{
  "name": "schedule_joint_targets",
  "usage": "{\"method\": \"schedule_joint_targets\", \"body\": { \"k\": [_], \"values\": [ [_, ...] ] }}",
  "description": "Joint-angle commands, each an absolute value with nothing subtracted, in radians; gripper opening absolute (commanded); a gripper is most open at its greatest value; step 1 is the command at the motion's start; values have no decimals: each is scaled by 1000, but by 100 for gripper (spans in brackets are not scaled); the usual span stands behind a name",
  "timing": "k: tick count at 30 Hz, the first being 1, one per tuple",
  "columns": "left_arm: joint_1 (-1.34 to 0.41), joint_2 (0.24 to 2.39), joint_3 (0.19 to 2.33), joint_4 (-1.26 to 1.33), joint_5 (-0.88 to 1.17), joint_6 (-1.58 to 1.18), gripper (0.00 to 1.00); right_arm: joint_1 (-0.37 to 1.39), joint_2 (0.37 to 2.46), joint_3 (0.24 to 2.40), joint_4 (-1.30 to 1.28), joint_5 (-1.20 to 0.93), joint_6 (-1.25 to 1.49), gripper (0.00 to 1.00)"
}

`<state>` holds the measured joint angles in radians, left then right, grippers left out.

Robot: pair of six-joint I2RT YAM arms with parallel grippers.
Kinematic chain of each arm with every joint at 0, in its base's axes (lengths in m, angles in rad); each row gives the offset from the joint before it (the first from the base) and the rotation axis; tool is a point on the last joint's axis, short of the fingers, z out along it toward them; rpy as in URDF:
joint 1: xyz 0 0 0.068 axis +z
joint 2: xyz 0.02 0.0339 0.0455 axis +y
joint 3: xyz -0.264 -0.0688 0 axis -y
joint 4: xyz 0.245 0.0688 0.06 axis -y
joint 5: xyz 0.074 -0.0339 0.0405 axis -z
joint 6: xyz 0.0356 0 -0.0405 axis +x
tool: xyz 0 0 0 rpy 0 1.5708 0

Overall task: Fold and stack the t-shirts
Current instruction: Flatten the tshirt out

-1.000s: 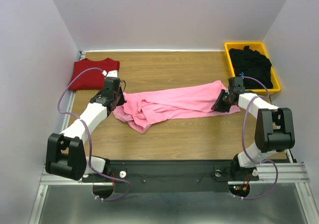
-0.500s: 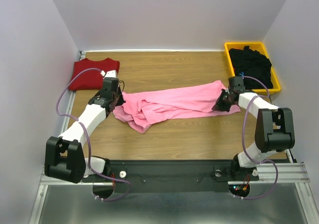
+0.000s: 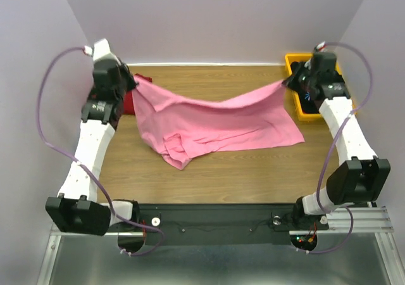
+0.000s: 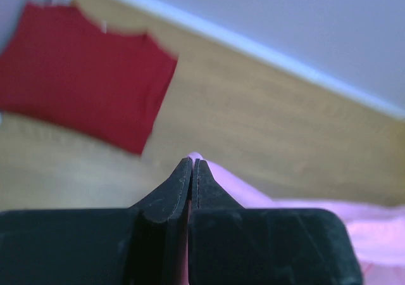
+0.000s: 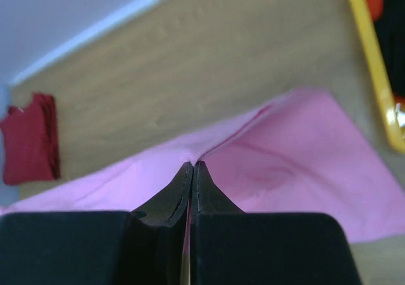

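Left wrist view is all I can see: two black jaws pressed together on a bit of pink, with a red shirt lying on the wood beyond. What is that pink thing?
Observer: It is a whole pink t-shirt, held up at one end by those left jaws.
Operator: Is all of it in the air?
Observer: No. It sags in the middle, and its bunched lower part lies on the table.
Operator: Does anything hold the other end?
Observer: Yes. The right jaws are shut on the opposite end, raised beside a yellow bin at the far right of the table.
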<state>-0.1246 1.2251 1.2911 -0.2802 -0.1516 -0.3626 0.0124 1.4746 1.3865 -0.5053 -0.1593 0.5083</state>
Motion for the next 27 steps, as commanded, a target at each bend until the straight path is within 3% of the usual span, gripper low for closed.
{"method": "schedule_joint_targets", "body": {
  "k": [1, 7, 13, 19, 27],
  "values": [
    [-89, 1275, 1553, -230, -121, -380, 0, 5, 1465, 1632, -520, -61, 448, 1],
    [-57, 1410, 2050, -230, -89, -394, 0, 5, 1517, 2006, -518, 55, 399, 1],
    [-51, 1420, 2181, -147, -43, -393, 0, 5, 1528, 2196, -509, 107, 351, 1],
    [-51, 1338, 2171, -149, -52, -361, 0, 5, 1412, 2154, -480, 117, 304, 1],
    [-69, 1114, 2065, -204, -104, -282, 0, 5, 1137, 1883, -446, 97, 270, 1]
  ]
}}
